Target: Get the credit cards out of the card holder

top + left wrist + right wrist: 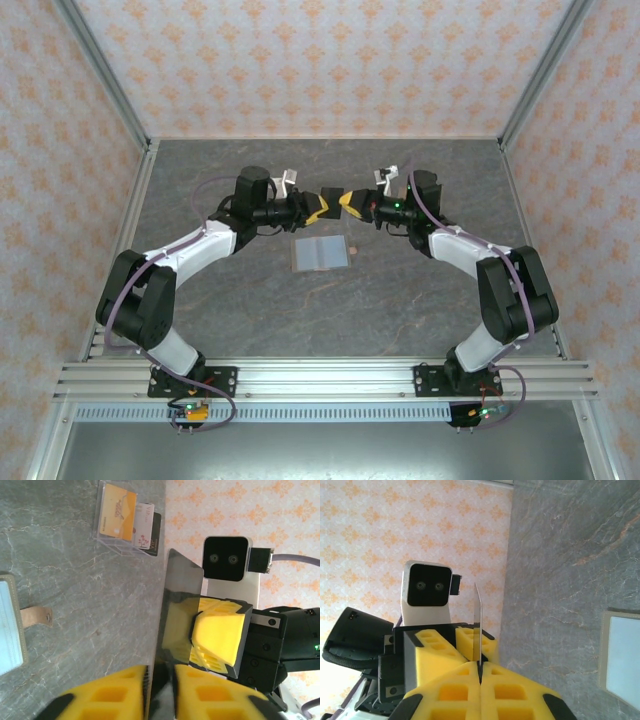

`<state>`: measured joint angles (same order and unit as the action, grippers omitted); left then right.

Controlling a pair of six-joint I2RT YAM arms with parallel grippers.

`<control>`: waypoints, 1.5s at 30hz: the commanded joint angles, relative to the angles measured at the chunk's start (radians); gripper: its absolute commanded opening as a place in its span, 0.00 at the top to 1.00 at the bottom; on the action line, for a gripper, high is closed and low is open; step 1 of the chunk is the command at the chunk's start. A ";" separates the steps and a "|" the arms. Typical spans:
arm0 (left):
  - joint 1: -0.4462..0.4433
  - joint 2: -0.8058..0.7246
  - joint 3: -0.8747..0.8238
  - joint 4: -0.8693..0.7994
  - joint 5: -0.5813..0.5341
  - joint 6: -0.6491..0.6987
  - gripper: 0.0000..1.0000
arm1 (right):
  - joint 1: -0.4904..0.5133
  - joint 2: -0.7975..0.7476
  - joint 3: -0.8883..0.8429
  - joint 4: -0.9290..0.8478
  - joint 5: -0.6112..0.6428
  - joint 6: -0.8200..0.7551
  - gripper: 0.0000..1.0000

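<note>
Right fingers pinched one end of one dark card (pixel 182 595) in mid-air and left fingers were closing on the opposite end, while the card holder (pixel 320 254) lay open on the surface (pixel 400 300) beneath them.

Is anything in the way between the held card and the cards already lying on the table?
Nothing visible: right gripper pinches the dark card and left gripper is closing on it, with bare table between it and the laid-out cards.

There is one card holder (pixel 320 254) and one clear tray (pixel 112 543). The tray holds three cards (pixel 117 515), and one dark card (pixel 182 595) apart makes four.
</note>
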<state>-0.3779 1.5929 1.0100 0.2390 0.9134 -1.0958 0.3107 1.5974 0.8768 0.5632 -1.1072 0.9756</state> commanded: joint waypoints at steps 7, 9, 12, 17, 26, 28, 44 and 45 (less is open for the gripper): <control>-0.007 -0.001 -0.028 0.163 0.017 -0.083 0.97 | 0.007 0.028 0.029 0.191 0.041 0.168 0.71; -0.007 0.004 -0.026 0.174 0.014 -0.096 0.98 | 0.011 0.045 0.036 0.213 0.053 0.195 0.70; -0.008 0.009 -0.024 0.183 0.015 -0.108 0.98 | 0.014 0.068 0.048 0.232 0.058 0.221 0.70; -0.010 0.022 -0.021 0.187 0.013 -0.117 0.98 | 0.019 0.094 0.063 0.274 0.061 0.259 0.79; -0.008 0.006 0.058 -0.174 -0.103 0.080 0.43 | -0.008 0.023 0.227 -0.472 0.241 -0.217 1.00; -0.004 0.001 0.084 -0.277 -0.157 0.138 0.31 | -0.037 0.007 0.280 -0.643 0.331 -0.351 1.00; 0.086 -0.071 0.072 -0.660 -0.484 0.367 0.01 | -0.402 0.048 0.536 -1.141 0.813 -0.781 1.00; 0.086 -0.074 0.072 -0.669 -0.486 0.380 0.00 | -0.413 0.067 0.559 -1.166 0.810 -0.804 1.00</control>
<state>-0.2947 1.5570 1.0897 -0.3573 0.4950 -0.7849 -0.0776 1.6272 1.3647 -0.4942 -0.3721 0.2859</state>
